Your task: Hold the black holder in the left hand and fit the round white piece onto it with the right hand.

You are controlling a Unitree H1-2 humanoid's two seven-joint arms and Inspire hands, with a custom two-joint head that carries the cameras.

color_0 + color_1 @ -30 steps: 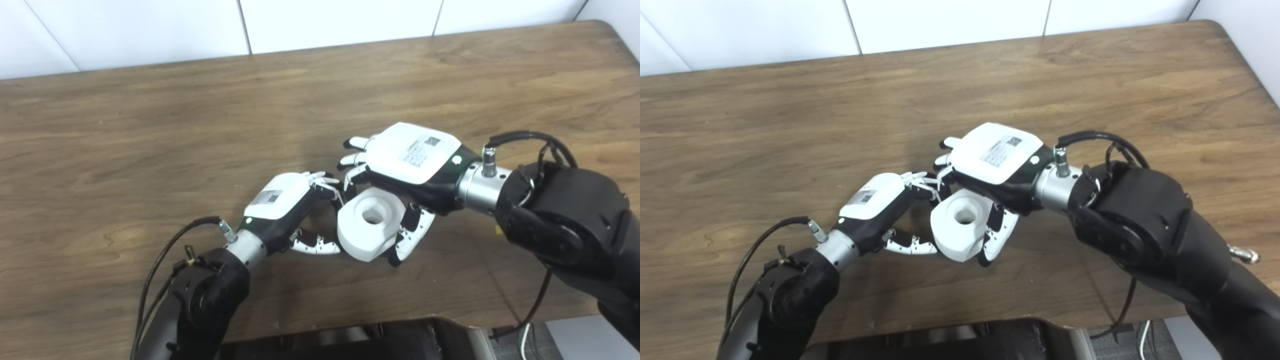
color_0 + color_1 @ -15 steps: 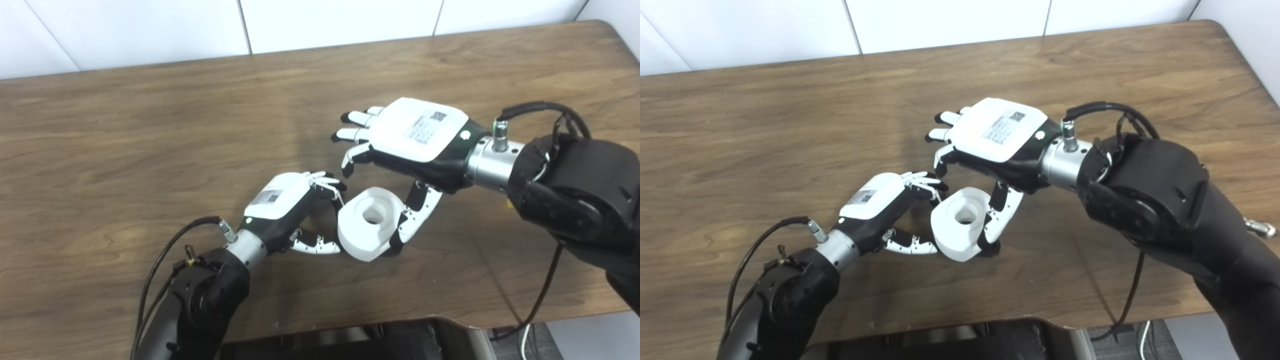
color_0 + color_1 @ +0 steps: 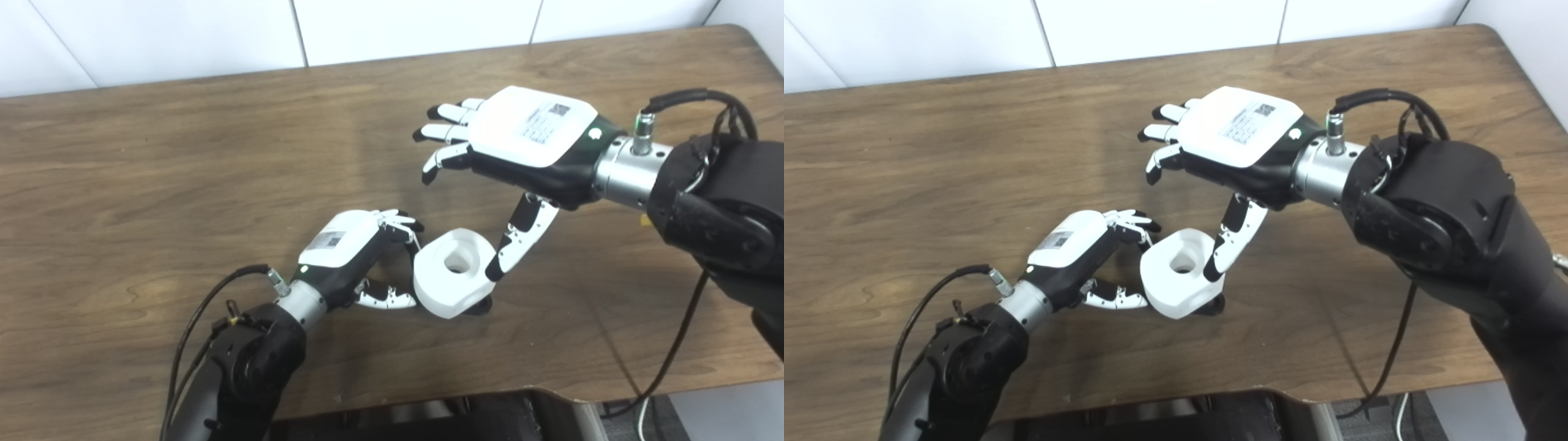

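Left eye view: white piece (image 3: 453, 272) sits on black holder (image 3: 478, 304) at table (image 3: 153, 171) centre, my left hand (image 3: 352, 251) gripping its 9 o'clock side, right hand (image 3: 520, 138) open above at 1 o'clock; looks rigid, smooth, light, best pinched across the rim.

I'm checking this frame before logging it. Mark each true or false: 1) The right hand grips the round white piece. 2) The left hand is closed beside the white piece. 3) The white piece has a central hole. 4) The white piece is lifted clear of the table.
1) False: the right hand is open above the round white piece.
2) True: the left hand is closed at its side.
3) True.
4) False: it sits low on the table, something dark beneath it.
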